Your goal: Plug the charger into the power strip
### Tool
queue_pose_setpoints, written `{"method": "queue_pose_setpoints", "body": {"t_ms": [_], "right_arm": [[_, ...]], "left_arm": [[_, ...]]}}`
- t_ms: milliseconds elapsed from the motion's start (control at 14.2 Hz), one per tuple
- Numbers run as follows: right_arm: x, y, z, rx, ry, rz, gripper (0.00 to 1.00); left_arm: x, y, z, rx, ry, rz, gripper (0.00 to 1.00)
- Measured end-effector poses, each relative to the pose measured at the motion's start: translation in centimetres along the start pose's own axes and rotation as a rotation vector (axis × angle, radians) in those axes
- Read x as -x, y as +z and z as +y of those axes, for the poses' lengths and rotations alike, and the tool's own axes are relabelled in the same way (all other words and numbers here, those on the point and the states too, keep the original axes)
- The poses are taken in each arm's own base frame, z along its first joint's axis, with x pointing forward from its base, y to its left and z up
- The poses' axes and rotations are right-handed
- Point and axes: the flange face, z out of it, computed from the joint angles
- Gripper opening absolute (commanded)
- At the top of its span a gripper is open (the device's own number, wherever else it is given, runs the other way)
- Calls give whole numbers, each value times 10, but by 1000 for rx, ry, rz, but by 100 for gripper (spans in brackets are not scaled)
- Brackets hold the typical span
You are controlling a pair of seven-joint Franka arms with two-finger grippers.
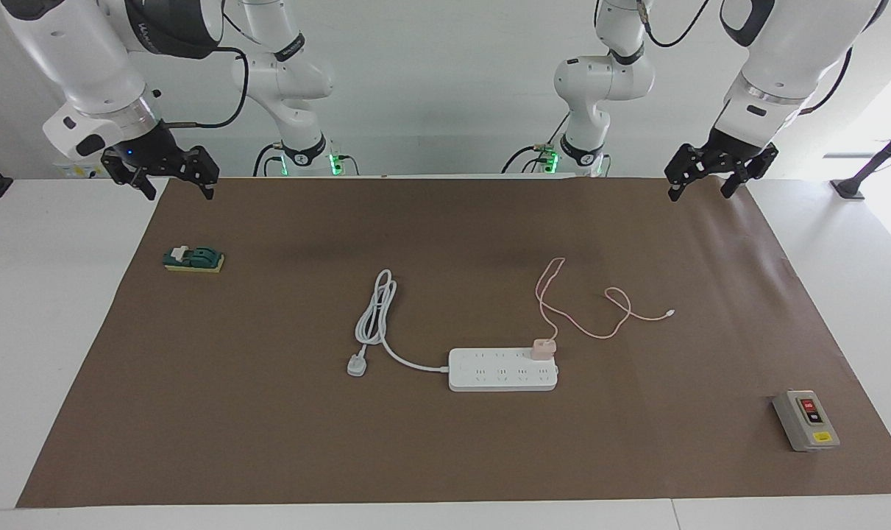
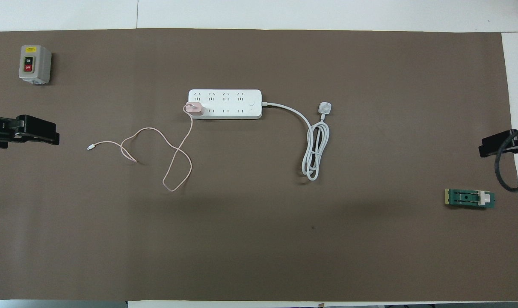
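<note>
Charger [image 1: 542,349] seated in the power strip [image 1: 502,370].
Left gripper [image 1: 701,186] and right gripper [image 1: 176,186] hang spread (both empty) over the mat's corners.

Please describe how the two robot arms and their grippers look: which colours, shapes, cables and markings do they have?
Both arms have glossy white rounded shells with dark grey joint sections and a silver ring at the wrist. Black cables hang along the upper links. The left gripper and the right gripper are black, with two angular linked fingers each. A small blue light shows on the right gripper's body. Green lights glow at the arm bases.
</note>
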Motion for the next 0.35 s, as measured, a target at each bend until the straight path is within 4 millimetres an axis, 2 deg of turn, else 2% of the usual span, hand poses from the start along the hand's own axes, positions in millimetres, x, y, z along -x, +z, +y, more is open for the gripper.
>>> {"method": "queue_pose_setpoints", "body": {"t_ms": [352], "right_arm": [[0, 0, -1, -7, -1, 1, 100]], "left_arm": [[1, 0, 0, 0, 1, -4, 100]]}}
